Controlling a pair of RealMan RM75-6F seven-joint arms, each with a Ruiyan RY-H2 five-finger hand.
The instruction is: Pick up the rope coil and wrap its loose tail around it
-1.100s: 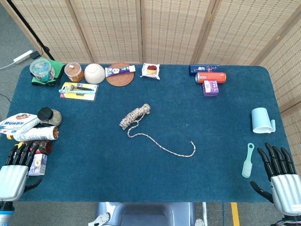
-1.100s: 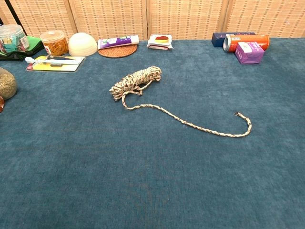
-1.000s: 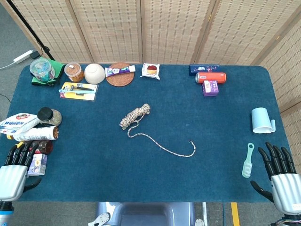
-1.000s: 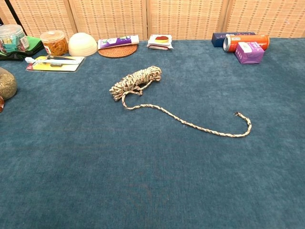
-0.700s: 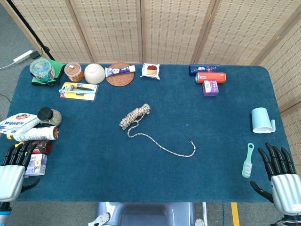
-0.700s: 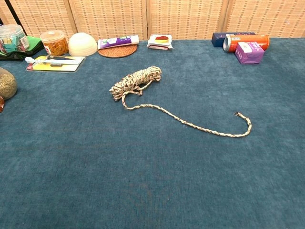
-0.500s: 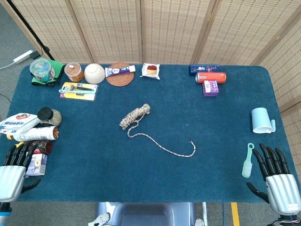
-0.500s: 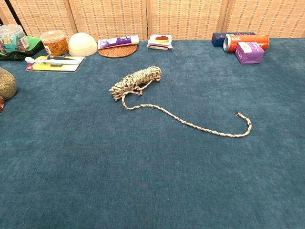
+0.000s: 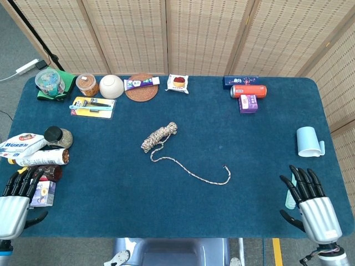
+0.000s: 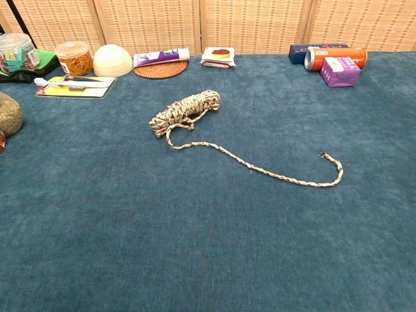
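Rope coil lying mid-tabletop w/ loose tail trailing toward the near edge, untouched; left hand & right hand being held empty, fingers spread, at near corners, so coil body is best being approached first, tail left free.

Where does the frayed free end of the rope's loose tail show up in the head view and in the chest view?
Head view: the frayed free end of the speckled rope tail lies right of centre, on the blue cloth table, below and right of the rope coil.
Chest view: the end sits right of centre, at mid-height.
Shared landmark: the orange can lying on its side at the far right edge, also seen in the chest view.
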